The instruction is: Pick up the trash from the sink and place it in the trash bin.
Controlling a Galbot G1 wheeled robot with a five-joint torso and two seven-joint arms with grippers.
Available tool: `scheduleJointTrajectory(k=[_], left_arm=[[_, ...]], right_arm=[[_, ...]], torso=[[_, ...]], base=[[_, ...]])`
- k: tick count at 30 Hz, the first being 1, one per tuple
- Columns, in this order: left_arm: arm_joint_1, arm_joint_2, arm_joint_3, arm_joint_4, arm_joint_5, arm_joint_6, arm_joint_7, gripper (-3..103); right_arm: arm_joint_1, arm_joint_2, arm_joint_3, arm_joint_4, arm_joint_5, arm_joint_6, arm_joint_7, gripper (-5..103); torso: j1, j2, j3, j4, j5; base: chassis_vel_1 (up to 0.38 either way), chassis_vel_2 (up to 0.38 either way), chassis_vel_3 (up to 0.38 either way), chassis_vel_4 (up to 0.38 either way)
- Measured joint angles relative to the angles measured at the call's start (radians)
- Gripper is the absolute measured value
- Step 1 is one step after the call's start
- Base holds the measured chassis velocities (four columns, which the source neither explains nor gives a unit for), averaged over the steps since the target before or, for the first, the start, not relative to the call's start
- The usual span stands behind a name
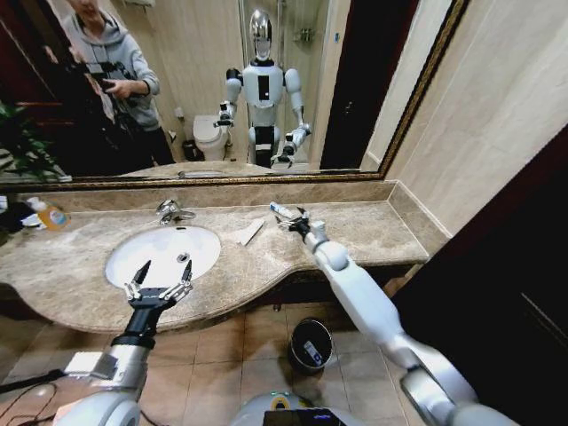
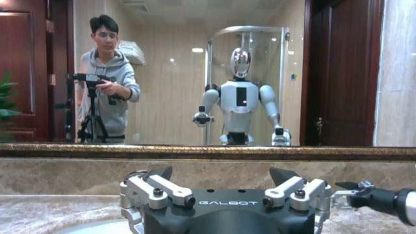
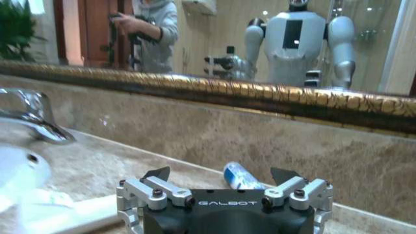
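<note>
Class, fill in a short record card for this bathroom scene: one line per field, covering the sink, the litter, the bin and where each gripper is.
sink: white oval basin in the beige marble counter, chrome faucet behind it
trash on counter: white tube with blue mark near the back wall; folded white paper beside the basin
trash bin: black, on the floor tiles below the counter edge
left gripper: open, at the basin's front rim
right gripper: open, at the tube, not closed on it
</note>
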Motion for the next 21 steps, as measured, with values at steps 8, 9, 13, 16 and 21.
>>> scheduleJointTrajectory(k=[8, 9, 13, 16, 21], left_arm=[[0.000, 0.000, 0.000, 0.000, 0.000, 0.000, 0.000, 100], [0.000, 0.000, 0.000, 0.000, 0.000, 0.000, 0.000, 100], [0.000, 0.000, 0.000, 0.000, 0.000, 0.000, 0.000, 100], [0.000, 0.000, 0.000, 0.000, 0.000, 0.000, 0.000, 100], [0.000, 0.000, 0.000, 0.000, 0.000, 0.000, 0.000, 100]], right_arm=[[0.103, 0.098, 0.007, -0.256, -0.057, 0.076, -0.022, 100], [0.123, 0.110, 0.006, -0.292, -0.059, 0.089, -0.026, 100], [0.188, 0.147, 0.009, -0.407, -0.070, 0.130, -0.041, 100], [0.220, 0.165, 0.020, -0.462, -0.077, 0.151, -0.048, 100], [0.274, 0.177, 0.025, -0.561, -0.082, 0.179, -0.068, 100]], torso=[[0.000, 0.000, 0.000, -0.0003, -0.0001], [0.000, 0.000, 0.000, -0.0003, 0.0000], [0.000, 0.000, 0.000, -0.0003, -0.0001], [0.000, 0.000, 0.000, -0.0003, 0.0000], [0.000, 0.000, 0.000, -0.0003, 0.0001]], base=[[0.000, 0.000, 0.000, 0.000], [0.000, 0.000, 0.000, 0.000], [0.000, 0.000, 0.000, 0.000], [0.000, 0.000, 0.000, 0.000], [0.000, 0.000, 0.000, 0.000]])
